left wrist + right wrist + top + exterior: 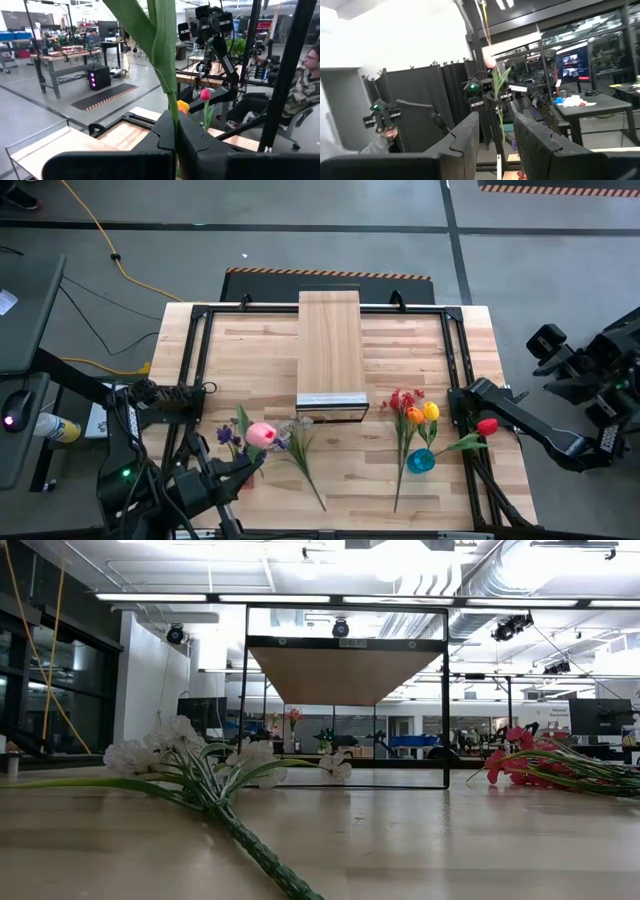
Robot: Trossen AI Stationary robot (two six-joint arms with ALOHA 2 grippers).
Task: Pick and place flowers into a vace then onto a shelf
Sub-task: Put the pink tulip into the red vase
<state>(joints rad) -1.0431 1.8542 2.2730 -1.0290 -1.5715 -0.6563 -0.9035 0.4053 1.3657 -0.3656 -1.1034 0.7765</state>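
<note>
- The left gripper (pixel 176 131) is seen clamped tight on a green stem, with the pink tulip (pixel 261 434) held up over the table's near left part.
- From the left wrist view, that stem and its broad leaf (pixel 161 45) rise straight out from between the two dark fingers (pixel 162 135).
- Just beside the pink tulip, a purple spray (pixel 226 436) stands in a red pot on the tabletop (pixel 250 360), and a white spray (pixel 298 442) is stretched out next to it, stem pointing toward the near edge.
- In the low view the white spray (pixel 175 755) is laid flat in the foreground, its green stem running toward the camera.
- The right gripper (pixel 470 402) is held at the table's right side, part open and empty.
- Across the table, the red tulip (pixel 205 94) is seen upright under the right arm in the left wrist view.
- Between the two grippers, a red spray is left lying on the table, stems trailing toward the near edge.
- A small blue vase (pixel 421 461) is seen near those stems, an orange tulip and a yellow tulip standing in it.
- The shelf (pixel 329 350) stands at the table's middle, running from the far edge inward, with its light strip (pixel 331 399) at the near end; no flower is on it.
- A seated person (pixel 305 90) is glimpsed beyond the table.
</note>
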